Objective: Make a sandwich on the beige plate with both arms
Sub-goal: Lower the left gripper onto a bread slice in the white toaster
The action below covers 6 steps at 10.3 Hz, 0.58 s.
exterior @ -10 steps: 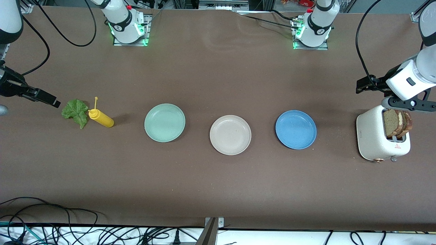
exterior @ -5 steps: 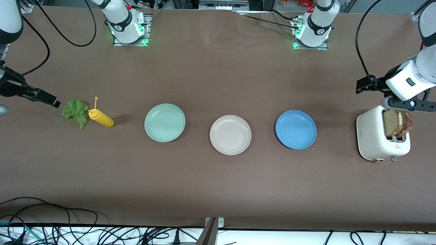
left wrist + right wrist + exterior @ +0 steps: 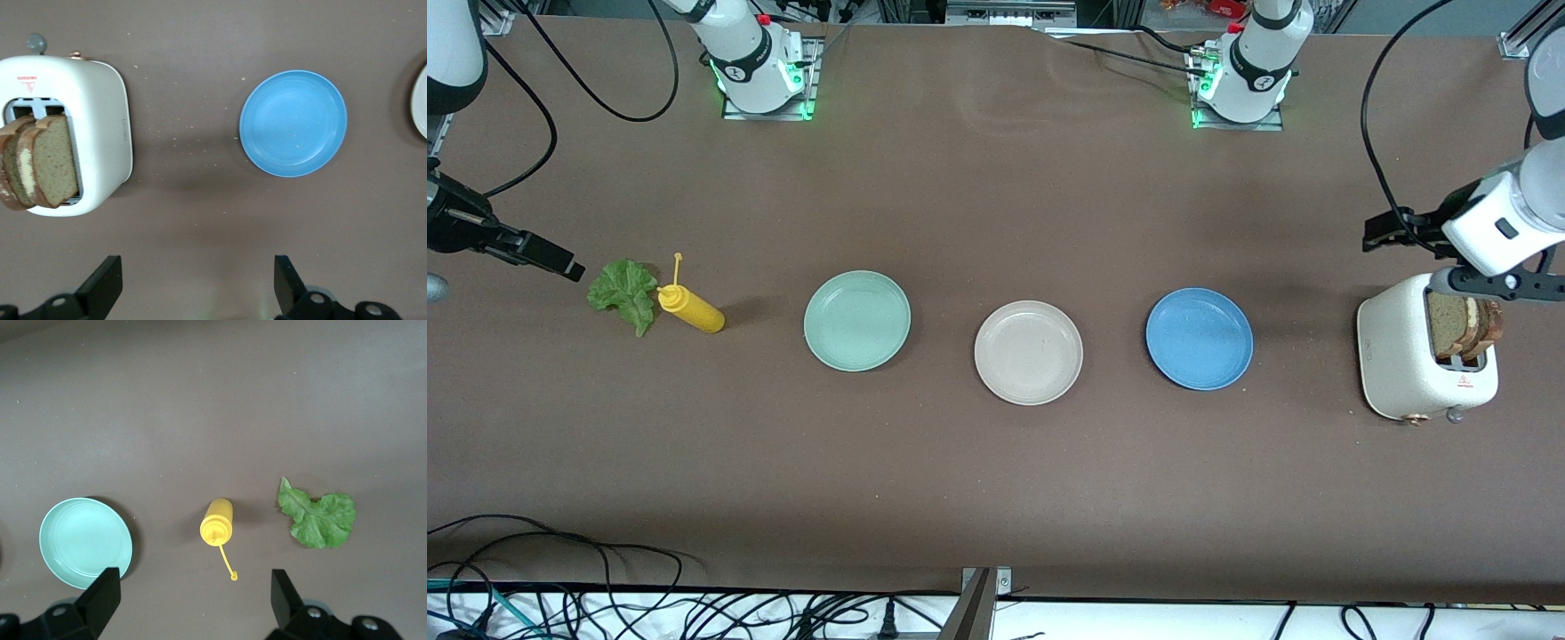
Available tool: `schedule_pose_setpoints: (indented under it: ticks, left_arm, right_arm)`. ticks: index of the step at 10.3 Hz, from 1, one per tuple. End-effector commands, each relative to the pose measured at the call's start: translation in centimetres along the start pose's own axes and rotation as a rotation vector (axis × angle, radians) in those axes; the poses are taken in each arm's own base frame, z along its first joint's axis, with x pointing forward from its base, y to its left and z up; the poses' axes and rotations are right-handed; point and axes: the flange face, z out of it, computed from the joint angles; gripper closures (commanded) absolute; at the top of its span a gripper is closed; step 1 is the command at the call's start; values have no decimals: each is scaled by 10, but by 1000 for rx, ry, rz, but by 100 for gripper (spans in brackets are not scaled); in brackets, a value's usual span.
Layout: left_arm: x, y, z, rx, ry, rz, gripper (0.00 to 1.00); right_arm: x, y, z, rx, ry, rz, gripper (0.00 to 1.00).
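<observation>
My left gripper (image 3: pixel 193 287), jaws wide and empty, has drifted slightly over the toaster (image 3: pixel 1400 360) holding bread slices (image 3: pixel 1458 324); my right gripper (image 3: pixel 190 603) waits wide open above the lettuce (image 3: pixel 624 292).

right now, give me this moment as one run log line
left end effector: open over toaster | right end effector: open by lettuce leaf | bread slices: in toaster | beige plate: bare

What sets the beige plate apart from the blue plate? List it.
The beige plate is cream-coloured; the blue plate is bright blue. The beige plate sits mid-table, slightly nearer the front camera; the blue plate lies toward the left arm's end, closer to the toaster. Both are round, shallow and empty.
</observation>
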Motion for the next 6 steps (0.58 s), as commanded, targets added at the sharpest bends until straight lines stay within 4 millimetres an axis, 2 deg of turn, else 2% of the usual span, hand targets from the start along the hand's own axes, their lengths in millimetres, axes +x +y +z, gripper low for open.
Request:
schedule_pose_setpoints:
  ticks: [1, 2, 3, 4, 6]
  left_arm:
    - [9, -34, 11, 7, 27, 10, 0]
    - [15, -47, 22, 8, 31, 36, 0]
    - [18, -68, 29, 7, 40, 54, 0]
    - [21, -81, 34, 9, 52, 68, 0]
    - [32, -101, 58, 17, 73, 78, 0]
  right_arm:
    - [-6, 2, -3, 25, 4, -10, 0]
    - [-6, 2, -3, 25, 4, -10, 0]
    - [-6, 2, -3, 25, 4, -10, 0]
    - [-6, 3, -3, 25, 4, -8, 0]
    - [-6, 3, -3, 25, 4, -8, 0]
